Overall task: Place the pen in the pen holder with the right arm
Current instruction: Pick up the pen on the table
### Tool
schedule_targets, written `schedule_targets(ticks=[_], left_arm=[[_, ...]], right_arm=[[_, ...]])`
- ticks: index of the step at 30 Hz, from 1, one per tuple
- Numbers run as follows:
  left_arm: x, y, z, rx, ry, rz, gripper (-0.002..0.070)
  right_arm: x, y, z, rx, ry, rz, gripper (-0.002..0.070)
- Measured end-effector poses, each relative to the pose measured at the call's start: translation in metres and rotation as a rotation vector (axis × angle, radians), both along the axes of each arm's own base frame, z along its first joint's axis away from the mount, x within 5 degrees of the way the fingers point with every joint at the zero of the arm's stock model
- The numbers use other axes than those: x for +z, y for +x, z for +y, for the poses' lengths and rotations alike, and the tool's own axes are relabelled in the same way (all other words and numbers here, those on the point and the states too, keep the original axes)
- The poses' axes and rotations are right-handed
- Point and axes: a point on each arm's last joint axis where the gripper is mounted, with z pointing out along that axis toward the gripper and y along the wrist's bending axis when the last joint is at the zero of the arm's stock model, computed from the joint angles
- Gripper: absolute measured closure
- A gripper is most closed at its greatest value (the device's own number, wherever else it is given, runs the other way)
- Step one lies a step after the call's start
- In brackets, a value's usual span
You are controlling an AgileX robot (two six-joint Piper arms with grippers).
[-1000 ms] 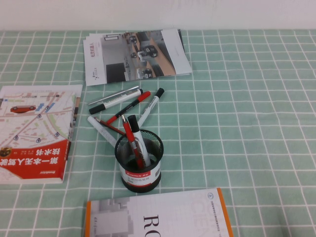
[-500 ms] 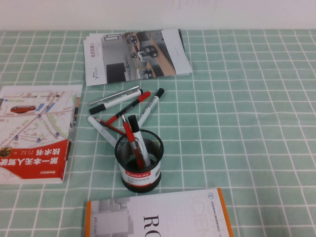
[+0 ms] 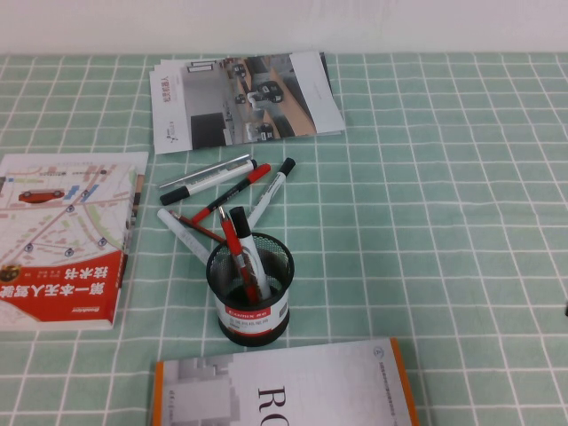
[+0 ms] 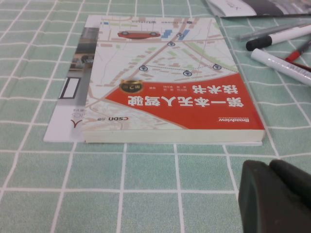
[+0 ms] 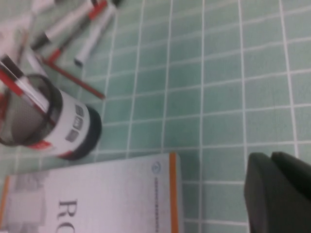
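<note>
The pen (image 3: 273, 189), white barrel with a black cap, lies on the cloth among other pens just behind the pen holder (image 3: 248, 297). The holder is a black mesh cup with a white label band, and two pens stand in it. The right wrist view shows the holder (image 5: 53, 124) and the pen (image 5: 93, 40) far from my right gripper (image 5: 269, 158), which is shut and empty above the checked cloth. Only a dark sliver of the right arm (image 3: 565, 309) shows at the high view's right edge. My left gripper (image 4: 269, 167) is shut and empty near the red-and-white book (image 4: 165, 82).
A silvery pen (image 3: 206, 177), a thin black pen with a red cap (image 3: 232, 192), a white pen (image 3: 182, 232) and a thin red one (image 3: 200, 226) lie by the holder. A brochure (image 3: 241, 99) lies behind, a red book (image 3: 62, 235) at left and an orange-edged book (image 3: 284, 386) in front.
A dark sliver of the right arm has appeared at the right edge of the high view. The pens, holder and books have not moved.
</note>
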Motion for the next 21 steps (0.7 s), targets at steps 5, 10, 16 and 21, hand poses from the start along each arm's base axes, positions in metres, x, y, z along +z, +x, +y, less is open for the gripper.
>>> schedule_targets(ticks=[5,10,16,21], left_arm=[[0.0,0.0,0.0,0.0,0.0,0.0,0.0679],[0.0,0.0,0.0,0.0,0.0,0.0,0.0679],[0.0,0.0,0.0,0.0,0.0,0.0,0.0679],[0.0,0.0,0.0,0.0,0.0,0.0,0.0679]], right_arm=[[0.02,0.048,0.006,0.07,-0.09,0.138,0.0695],[0.027,0.1,0.012,0.108,-0.14,0.229,0.0695],[0.031,0.156,0.047,0.181,-0.204,0.255,0.0695],[0.023,0.199,0.09,0.216,-0.251,0.292,0.0695]])
